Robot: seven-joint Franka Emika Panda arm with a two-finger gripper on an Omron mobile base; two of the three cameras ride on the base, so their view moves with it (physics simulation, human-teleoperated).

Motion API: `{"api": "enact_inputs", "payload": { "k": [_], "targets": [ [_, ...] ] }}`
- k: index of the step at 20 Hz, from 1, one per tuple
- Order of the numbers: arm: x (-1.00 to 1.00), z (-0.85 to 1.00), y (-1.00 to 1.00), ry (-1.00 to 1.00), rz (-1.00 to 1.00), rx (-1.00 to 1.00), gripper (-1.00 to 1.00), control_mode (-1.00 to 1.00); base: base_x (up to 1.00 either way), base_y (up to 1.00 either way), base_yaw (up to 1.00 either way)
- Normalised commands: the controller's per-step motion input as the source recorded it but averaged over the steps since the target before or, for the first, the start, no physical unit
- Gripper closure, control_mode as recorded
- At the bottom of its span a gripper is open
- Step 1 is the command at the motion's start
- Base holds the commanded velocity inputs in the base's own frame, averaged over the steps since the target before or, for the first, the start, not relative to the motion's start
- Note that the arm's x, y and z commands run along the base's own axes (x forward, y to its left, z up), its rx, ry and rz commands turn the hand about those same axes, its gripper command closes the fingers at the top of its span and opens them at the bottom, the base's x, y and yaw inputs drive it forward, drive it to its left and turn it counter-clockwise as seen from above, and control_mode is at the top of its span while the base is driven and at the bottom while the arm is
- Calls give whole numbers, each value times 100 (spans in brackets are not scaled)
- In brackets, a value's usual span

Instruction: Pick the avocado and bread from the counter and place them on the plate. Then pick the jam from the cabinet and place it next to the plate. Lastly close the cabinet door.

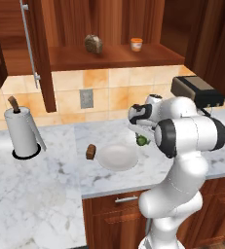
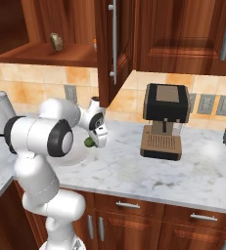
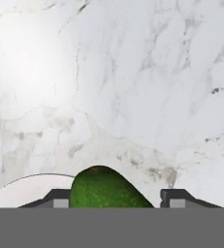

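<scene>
The arm was seen bent low over the desk (image 1: 46,194), with the jaws (image 1: 142,138) pointed down just right of the plate (image 1: 117,157). In the hand view the avocado (image 3: 106,190) was seen between the two fingertips (image 3: 55,198), close to the left tip, with a small gap visible at the right tip. Whether the jaws were clenched on the avocado or only set around it could not be told. In the left base view the avocado appeared as a small green ball at the hand's lower end, just off the plate's right rim; whether it was touching the desk could not be told. The plate's white edge was also noted at the lower left of the hand view, beside the avocado.

The bread (image 1: 90,151) was recorded on the desk, at the plate's left edge, touching or nearly so. The jam (image 1: 136,44) was noted on the cabinet (image 1: 114,56) shelf, toward the right, well apart from a speckled lump (image 1: 93,44) on the same shelf. The door (image 1: 38,53) was found swung open, handle bar visible.

A paper towel roll (image 1: 21,132) stood at the left of the desk, and a coffee machine (image 2: 164,120) at the right.
</scene>
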Motion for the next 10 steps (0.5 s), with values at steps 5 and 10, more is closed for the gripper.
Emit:
{"api": "enact_inputs", "payload": {
  "k": [5,10],
  "targets": [
    [-52,2,31,-8,0,0,100,-100,0,0,0],
    [-35,0,42,-4,0,-1,100,-100,0,0,0]
  ]
}}
